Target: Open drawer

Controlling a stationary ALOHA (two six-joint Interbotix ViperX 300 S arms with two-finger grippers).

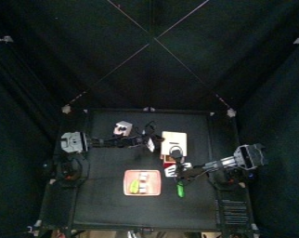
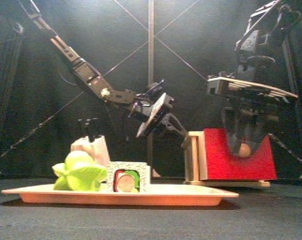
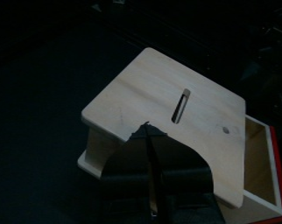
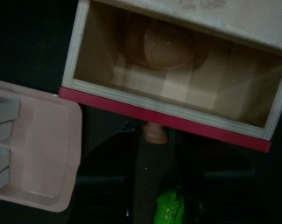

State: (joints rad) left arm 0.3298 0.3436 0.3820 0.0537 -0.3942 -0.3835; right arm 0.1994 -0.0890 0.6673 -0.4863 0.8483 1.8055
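Note:
The drawer [image 1: 175, 146] is a cream-white box at the table's middle, with its red-fronted inner tray [image 2: 235, 155] pulled out toward the front. The right wrist view looks into the open tray [image 4: 179, 74]. My right gripper [image 4: 155, 142] is shut on the small peach knob [image 4: 155, 133] on the red front; it also shows in the front view [image 2: 245, 141]. My left gripper [image 3: 151, 171] sits at the cream casing [image 3: 167, 109], its jaws close together on the casing's near edge. In the top view the left gripper [image 1: 155, 142] is at the box's left side.
The salmon-pink tray [image 1: 141, 183] with yellow and green pieces lies in front of the drawer and to its left, large in the front view [image 2: 116, 194]. A grey-white lumpy object [image 1: 124, 128] sits at the back left. A small green thing [image 1: 181, 189] lies near the right gripper.

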